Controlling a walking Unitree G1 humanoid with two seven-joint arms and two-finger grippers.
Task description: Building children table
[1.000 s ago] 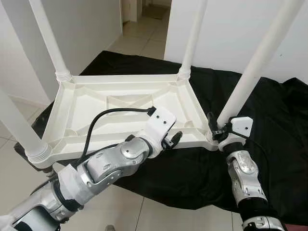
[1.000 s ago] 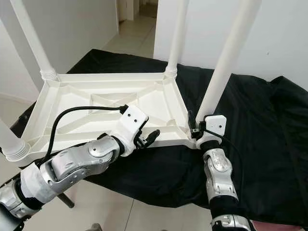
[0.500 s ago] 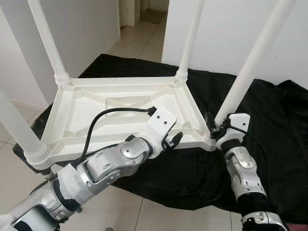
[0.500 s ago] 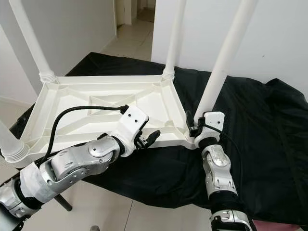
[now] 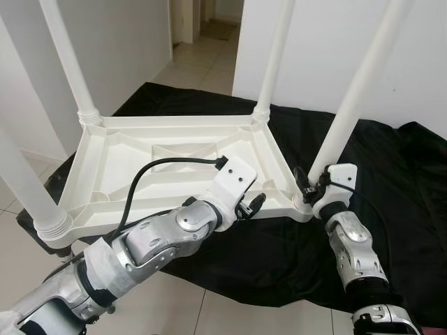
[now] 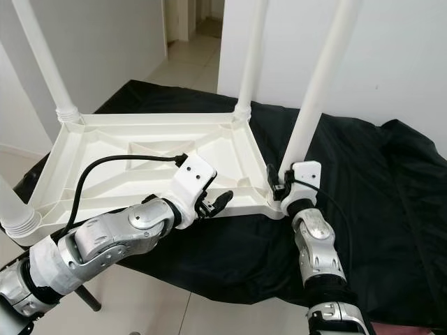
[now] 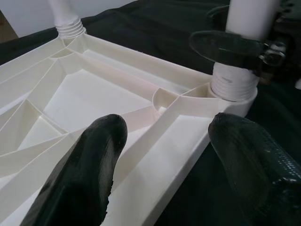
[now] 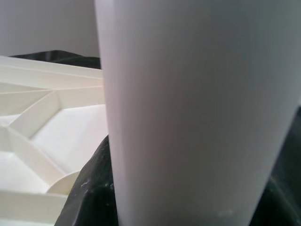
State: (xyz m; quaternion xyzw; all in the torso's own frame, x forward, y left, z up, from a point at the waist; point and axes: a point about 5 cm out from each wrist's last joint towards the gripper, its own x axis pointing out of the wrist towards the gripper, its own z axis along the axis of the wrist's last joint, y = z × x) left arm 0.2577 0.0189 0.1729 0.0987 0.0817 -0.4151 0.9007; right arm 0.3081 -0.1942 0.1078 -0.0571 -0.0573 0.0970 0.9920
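With the upturned tabletop [image 5: 174, 157] on the black cloth [image 5: 391, 181], the right gripper [image 5: 314, 187] clasped the near-right leg [image 5: 349, 105] between its fingers, seemingly seating it, while the left gripper [image 7: 164, 155] straddled the rim, spread wide, empty.

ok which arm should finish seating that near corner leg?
Right. The right gripper is clamped round the leg just above its socket; the left gripper sits open over the tabletop rim.

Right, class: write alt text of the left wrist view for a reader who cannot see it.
The left gripper is open, its two black fingers straddling the rim of an upturned white table top. Beyond, the right gripper clasps a white leg standing in the corner socket, over black cloth.
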